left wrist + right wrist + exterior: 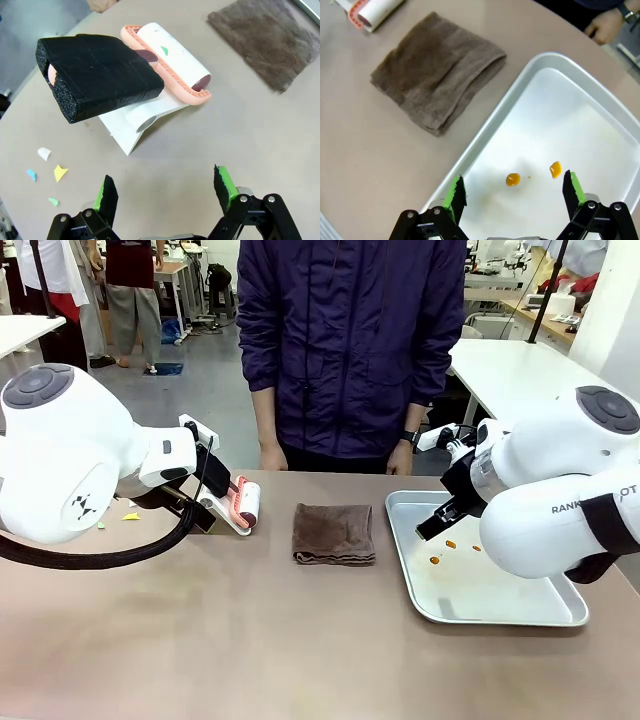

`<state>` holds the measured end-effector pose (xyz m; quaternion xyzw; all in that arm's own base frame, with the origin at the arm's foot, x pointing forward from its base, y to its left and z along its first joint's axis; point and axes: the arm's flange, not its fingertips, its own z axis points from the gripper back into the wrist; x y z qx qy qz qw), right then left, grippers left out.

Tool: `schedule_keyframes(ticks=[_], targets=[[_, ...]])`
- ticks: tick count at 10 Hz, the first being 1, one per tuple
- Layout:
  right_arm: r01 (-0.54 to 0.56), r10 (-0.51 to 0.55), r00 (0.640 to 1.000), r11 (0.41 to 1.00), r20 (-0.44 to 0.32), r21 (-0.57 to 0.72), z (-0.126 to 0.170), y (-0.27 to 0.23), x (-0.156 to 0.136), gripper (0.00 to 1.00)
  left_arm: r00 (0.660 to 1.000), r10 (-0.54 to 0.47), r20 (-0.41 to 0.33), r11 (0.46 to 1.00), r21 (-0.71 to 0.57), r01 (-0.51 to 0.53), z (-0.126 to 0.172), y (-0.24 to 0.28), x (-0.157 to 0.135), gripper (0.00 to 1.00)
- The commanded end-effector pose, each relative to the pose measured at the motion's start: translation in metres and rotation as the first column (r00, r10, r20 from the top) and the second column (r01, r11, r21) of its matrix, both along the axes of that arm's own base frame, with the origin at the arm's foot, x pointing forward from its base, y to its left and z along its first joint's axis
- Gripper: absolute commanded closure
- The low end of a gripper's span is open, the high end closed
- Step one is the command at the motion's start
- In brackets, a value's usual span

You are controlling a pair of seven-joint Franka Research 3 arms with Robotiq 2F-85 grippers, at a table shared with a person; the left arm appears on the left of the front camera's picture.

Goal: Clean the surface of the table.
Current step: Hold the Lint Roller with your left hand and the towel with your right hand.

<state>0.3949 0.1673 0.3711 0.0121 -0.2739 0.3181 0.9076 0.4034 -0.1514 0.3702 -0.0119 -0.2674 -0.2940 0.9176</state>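
The left gripper (165, 181) hovered open over the desk (260, 145) — the lint roller (172, 60) stood just ahead, black foam handle (100, 75) nearest it; the right gripper (514, 181), also open, hung over the tray (600, 100), farther right.

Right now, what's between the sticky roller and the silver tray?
A folded brown cloth, flat on the table between roller and tray; front view shows it.
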Motion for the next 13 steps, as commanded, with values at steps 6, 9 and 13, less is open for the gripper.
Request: schedule_keyframes(ticks=[6,9,13], targets=[[0.04,-0.039,0.996,0.999,-0.085,0.015,0.004,-0.008,0.001,0.0,1.0,0.0,0.0,1.0,0.0,0.0,0.0,0.0,0.0,0.0],[0.287,-0.132,0.866,0.921,-0.482,0.265,0.035,-0.053,-0.016,0.0,0.959,-0.012,-0.281,0.967,-0.249,-0.061,0.032,0.057,-0.017,0.0],[0.4,0.089,0.758,0.719,-0.646,0.569,0.054,-0.116,-0.058,0.0,0.925,-0.071,-0.374,0.812,-0.56,-0.165,0.039,0.169,-0.04,0.0]])
